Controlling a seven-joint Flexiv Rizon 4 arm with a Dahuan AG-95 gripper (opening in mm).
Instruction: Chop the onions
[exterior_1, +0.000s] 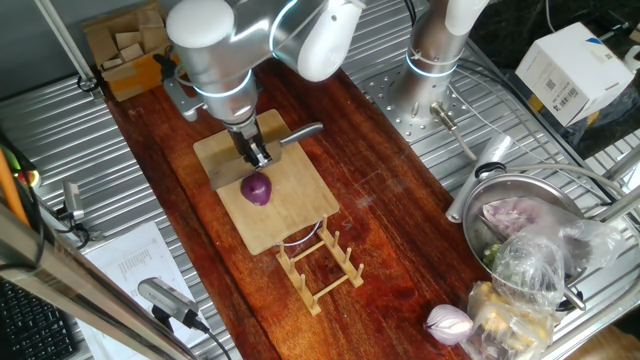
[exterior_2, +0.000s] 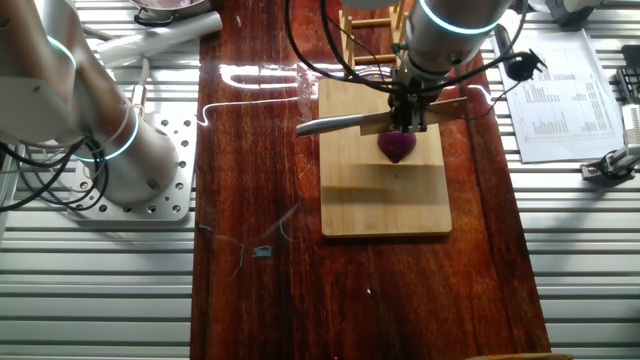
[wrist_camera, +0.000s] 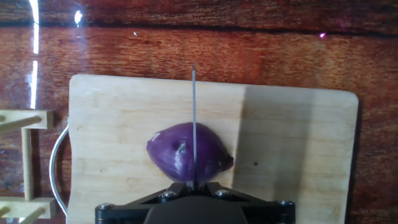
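The gripper (exterior_1: 257, 155) was clamped on a knife (exterior_2: 345, 124), holding it by the blade end with the grey handle projecting sideways. In the hand view the blade (wrist_camera: 194, 124) appeared edge-on, running straight across the middle of the purple onion (wrist_camera: 188, 153); whether the edge had entered the skin could not be determined. The onion lay near the centre of the bamboo cutting board (exterior_1: 300, 210), which rested on the dark wooden table (exterior_1: 400, 220). A wooden rack (exterior_1: 320, 265) stood just beside the board's end. A larger pale onion (exterior_1: 447, 322) sat well apart, near a metal bowl (exterior_1: 470, 230).
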